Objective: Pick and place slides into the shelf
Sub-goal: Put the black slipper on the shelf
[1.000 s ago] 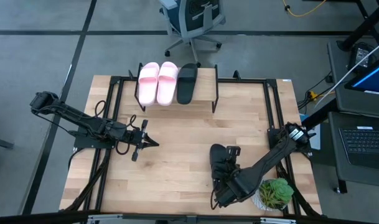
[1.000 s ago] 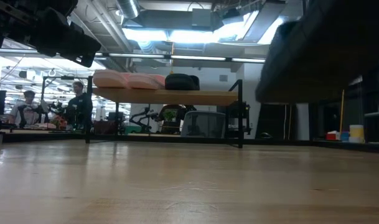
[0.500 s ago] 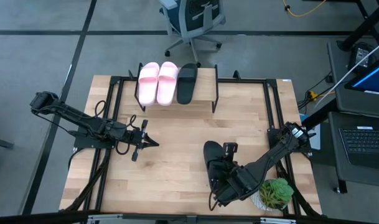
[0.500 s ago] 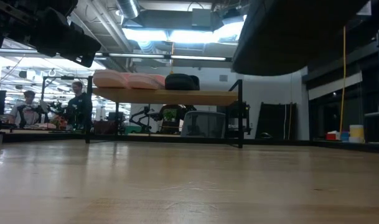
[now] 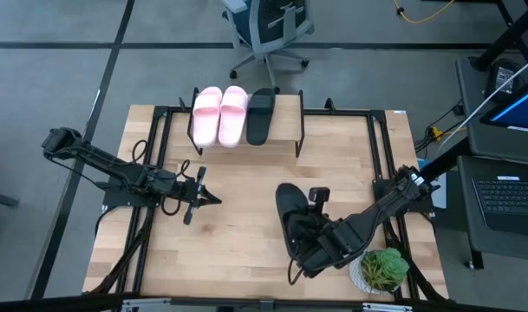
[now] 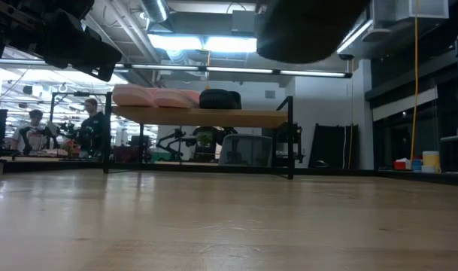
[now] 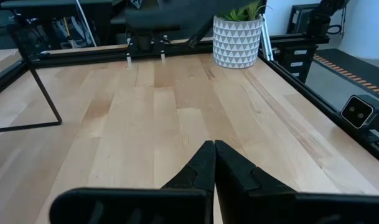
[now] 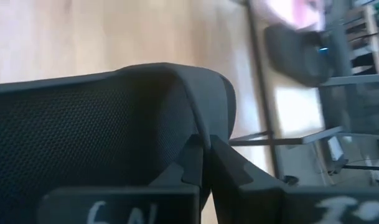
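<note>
The shelf (image 5: 285,123) stands at the table's far edge with two pale pink slides (image 5: 218,114) and one black slide (image 5: 259,114) lying on its plank; the low view shows them on the shelf (image 6: 213,117) too. My right gripper (image 5: 305,232) is right of the table's middle, shut on the second black slide (image 5: 290,212), which hangs high in the low view (image 6: 311,26). My left gripper (image 5: 210,199) waits shut at the left of the table, well above the wood (image 7: 213,157). My right gripper (image 8: 206,155) pinches an edge of the black slide (image 8: 192,121) between its two fingers; whether this is the strap or the sole's rim cannot be told. The slide is lifted clear of the table, and its dark meshed surface (image 8: 77,130) runs away from the fingers.
A potted plant in a white patterned pot (image 5: 381,269) stands at the table's near right corner, close beside my right arm. Black frame rails (image 5: 381,156) run along the table's sides. An office chair (image 5: 268,30) stands beyond the far edge. Bare wood lies between both arms and the shelf.
My right gripper has carried the black slide up and toward the table's left and far side, closer to the middle. In the low view the slide has slid leftward along the top of the picture. The left arm has kept still.
</note>
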